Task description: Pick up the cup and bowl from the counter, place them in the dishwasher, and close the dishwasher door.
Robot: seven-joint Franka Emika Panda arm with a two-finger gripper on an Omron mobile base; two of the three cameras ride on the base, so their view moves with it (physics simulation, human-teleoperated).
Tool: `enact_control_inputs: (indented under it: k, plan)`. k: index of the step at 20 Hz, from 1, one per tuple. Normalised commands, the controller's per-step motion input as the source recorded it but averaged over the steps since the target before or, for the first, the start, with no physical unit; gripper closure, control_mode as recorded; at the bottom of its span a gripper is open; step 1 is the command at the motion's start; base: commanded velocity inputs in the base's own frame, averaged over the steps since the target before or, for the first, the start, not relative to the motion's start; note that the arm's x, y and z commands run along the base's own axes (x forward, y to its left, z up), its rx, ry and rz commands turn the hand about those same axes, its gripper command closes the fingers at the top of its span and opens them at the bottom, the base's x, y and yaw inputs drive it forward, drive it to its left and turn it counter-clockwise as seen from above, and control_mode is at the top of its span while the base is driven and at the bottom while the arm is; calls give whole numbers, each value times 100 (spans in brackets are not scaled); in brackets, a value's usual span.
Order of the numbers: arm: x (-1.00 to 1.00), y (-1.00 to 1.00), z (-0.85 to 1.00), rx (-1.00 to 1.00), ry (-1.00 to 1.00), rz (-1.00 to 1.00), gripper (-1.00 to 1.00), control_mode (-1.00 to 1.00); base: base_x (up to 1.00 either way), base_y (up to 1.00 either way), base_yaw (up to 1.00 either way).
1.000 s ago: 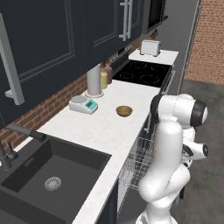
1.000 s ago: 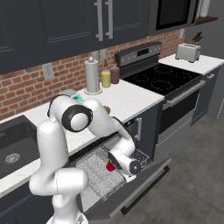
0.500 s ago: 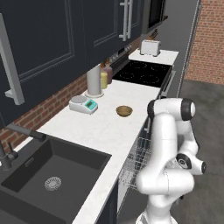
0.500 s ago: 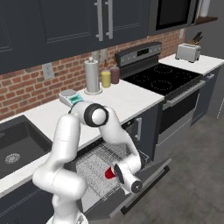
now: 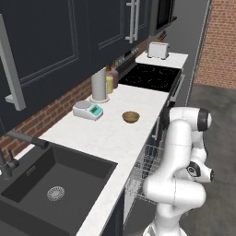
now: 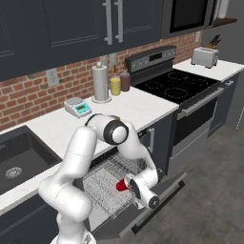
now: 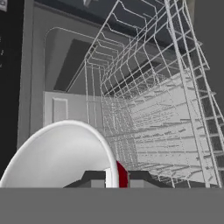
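So the hand (image 6: pixel 129 185) is down low over the pulled-out wire rack (image 6: pixel 107 181) of the dishwasher (image 6: pixel 143 143), pinching the cup (image 6: pixel 123 185) by its rim. In the hand view you can see the pale inside of the cup right up close, with a sliver of red wall between the fingertips (image 7: pixel 94 177). The cup looks tipped on its side, mouth facing back toward the gripper.

To do this bit well, I'd lower it until the cup actually sits among the wires before letting go, otherwise it'll probably roll or drop through a gap. Keep it away from the rack's edge too.

The bowl (image 5: pixel 131 116) is up on the surface (image 5: pixel 110 133), near the scale (image 5: pixel 87 110), so that's the next trip. The dishwasher door (image 6: pixel 157 202) is folded down, so it needs closing last.
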Motion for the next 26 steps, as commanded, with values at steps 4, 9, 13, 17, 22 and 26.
enact_control_inputs:
  k: [4,9,13,17,22,26]
  plan:
    - [50,13,-3,1,6,0,100,-100,0,0,0]
    - [34,28,-16,0,9,0,100,-100,0,0,0]
    - [11,39,-27,0,7,0,100,-100,0,0,0]
    - [0,36,-32,0,5,0,100,-100,0,0,0]
    - [0,19,-35,0,5,0,100,-100,0,0,0]
    - [2,14,-44,0,10,0,100,-100,0,0,0]
